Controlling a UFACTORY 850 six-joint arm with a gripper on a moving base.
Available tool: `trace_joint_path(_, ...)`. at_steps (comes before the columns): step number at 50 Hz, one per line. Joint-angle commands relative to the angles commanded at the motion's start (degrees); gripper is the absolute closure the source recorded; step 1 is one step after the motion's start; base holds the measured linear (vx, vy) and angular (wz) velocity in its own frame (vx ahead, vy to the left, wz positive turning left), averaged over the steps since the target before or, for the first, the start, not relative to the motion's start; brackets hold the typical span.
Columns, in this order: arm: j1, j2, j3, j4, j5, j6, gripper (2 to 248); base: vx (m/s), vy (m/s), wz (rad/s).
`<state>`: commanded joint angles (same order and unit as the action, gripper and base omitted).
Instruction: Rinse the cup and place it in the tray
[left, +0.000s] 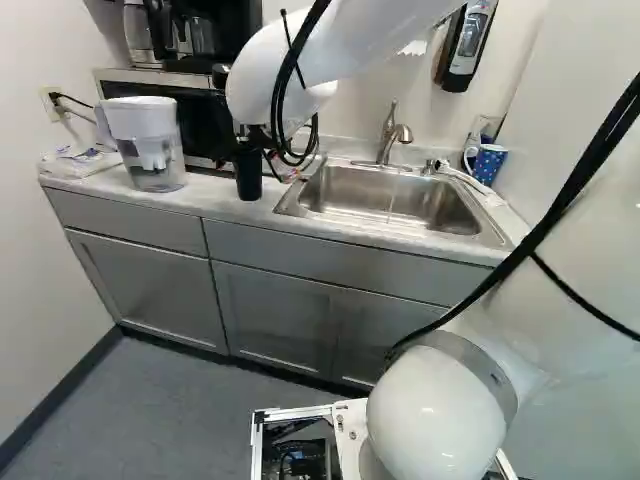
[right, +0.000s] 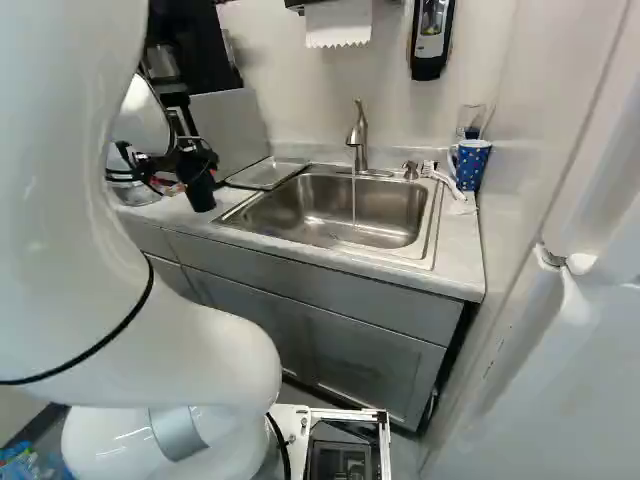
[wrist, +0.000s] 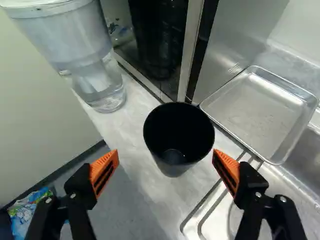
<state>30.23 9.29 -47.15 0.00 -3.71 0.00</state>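
The black cup (wrist: 172, 169) stands just ahead of the wide-open jaws, centred. A metal tray (wrist: 255, 112) and a pitcher (wrist: 67, 37) flank it.

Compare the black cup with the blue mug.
The black cup is plain; the blue mug has pale spots. The cup shows no handle; the mug has one. In both base views, the cup stands left of the sink, the mug right of it. Both are upright.
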Motion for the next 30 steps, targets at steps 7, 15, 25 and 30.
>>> trace_joint_path(7,0.0,-0.4,0.6,0.0,1.6,0.0,3,0.0,0.0,0.0)
trace_joint_path(15,-0.1,-0.6,1.4,0.0,3.5,0.0,3,0.0,0.0,0.0)
trace_joint_path(25,-0.4,-0.5,2.8,0.0,6.0,0.0,3,0.0,0.0,0.0)
trace_joint_path(30,-0.5,-0.4,3.5,0.0,7.3,0.0,3,0.0,0.0,0.0)
